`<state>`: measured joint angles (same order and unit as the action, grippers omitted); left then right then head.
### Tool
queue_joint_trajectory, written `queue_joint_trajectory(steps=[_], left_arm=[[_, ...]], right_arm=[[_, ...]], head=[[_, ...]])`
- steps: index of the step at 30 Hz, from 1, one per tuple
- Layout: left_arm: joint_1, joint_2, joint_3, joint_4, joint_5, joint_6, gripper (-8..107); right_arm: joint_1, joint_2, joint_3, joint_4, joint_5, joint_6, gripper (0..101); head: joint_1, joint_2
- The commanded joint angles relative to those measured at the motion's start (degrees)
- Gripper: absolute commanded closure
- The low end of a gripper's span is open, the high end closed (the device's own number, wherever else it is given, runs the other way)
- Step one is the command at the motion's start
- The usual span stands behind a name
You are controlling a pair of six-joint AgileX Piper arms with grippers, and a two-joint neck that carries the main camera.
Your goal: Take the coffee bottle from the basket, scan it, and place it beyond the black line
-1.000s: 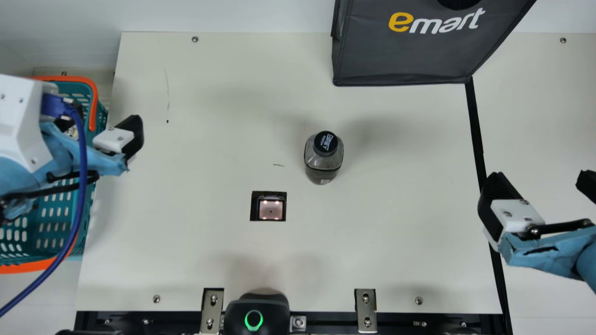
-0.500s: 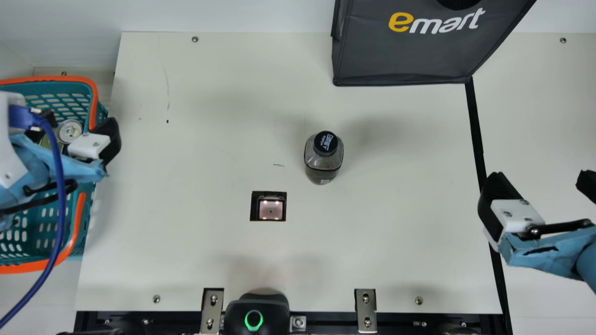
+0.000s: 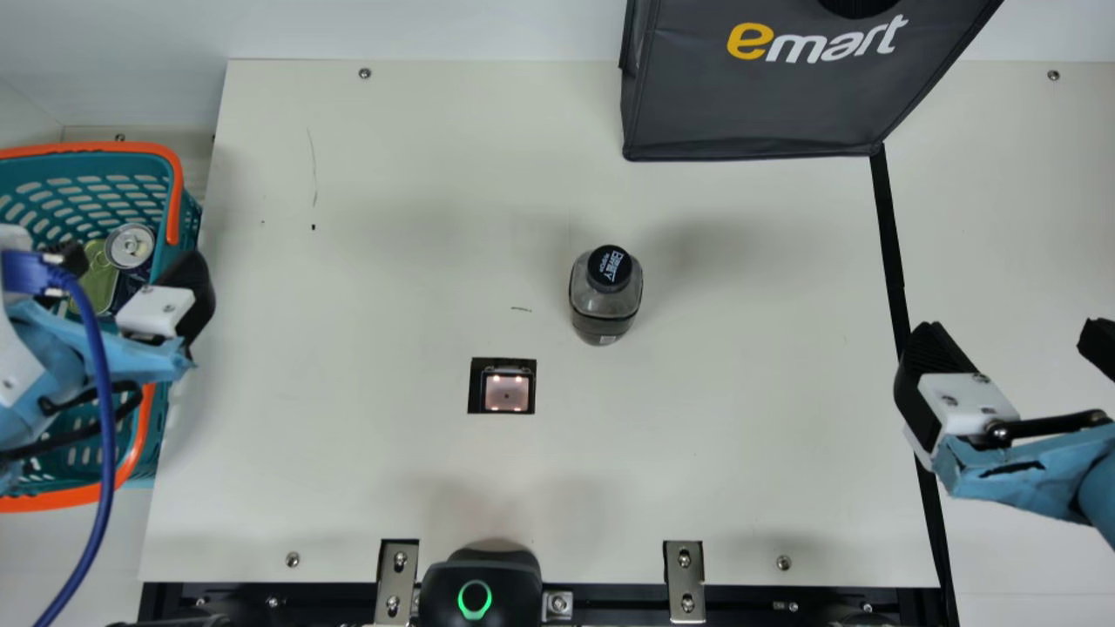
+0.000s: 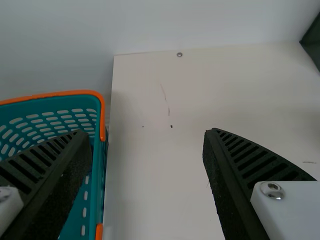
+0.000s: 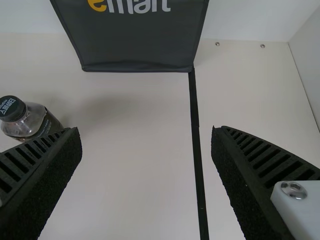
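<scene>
The coffee bottle (image 3: 601, 305) stands upright mid-table, behind and right of the square scanner window (image 3: 507, 392). The right wrist view has the bottle (image 5: 37, 122) too. My left gripper (image 3: 131, 275) is over the basket (image 3: 165, 435) and its right edge, fingers apart and holding nothing. In its wrist view, the left gripper (image 4: 147, 134) spans the basket's orange rim (image 4: 102, 117). My right gripper (image 3: 1009, 335) is open and empty at the black line (image 3: 888, 235); in its wrist view, the right gripper (image 5: 146, 132) has the line (image 5: 196, 135) between its spread fingers.
Inside the basket lie a silver-topped can (image 3: 129, 246) and a green can (image 3: 98, 277). A dark grey bag (image 3: 758, 104) stands at the back by the black line's far end. A black device with a green ring (image 3: 479, 592) sits at the front edge.
My left gripper has moved left and then toward the front, uncovering more of the basket and its cans. The bottle and my right gripper have stayed in place.
</scene>
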<state>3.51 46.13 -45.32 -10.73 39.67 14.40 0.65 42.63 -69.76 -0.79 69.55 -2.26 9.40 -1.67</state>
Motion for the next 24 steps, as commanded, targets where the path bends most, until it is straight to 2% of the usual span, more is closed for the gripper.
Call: queue_joint_trajectory(steps=[1, 24], left_arm=[[0.12, -0.94, 0.55, 0.25, 0.2, -0.36, 9], [0.15, -10.21, 4.27, 1.81, 6.34, -4.8, 9]], right_arm=[[0.0, 0.0, 0.0, 0.0, 0.0, 0.0, 10], [0.0, 0.0, 0.0, 0.0, -0.06, 0.0, 10]], head=[[-1.48, 0.09], [-1.48, 0.09]])
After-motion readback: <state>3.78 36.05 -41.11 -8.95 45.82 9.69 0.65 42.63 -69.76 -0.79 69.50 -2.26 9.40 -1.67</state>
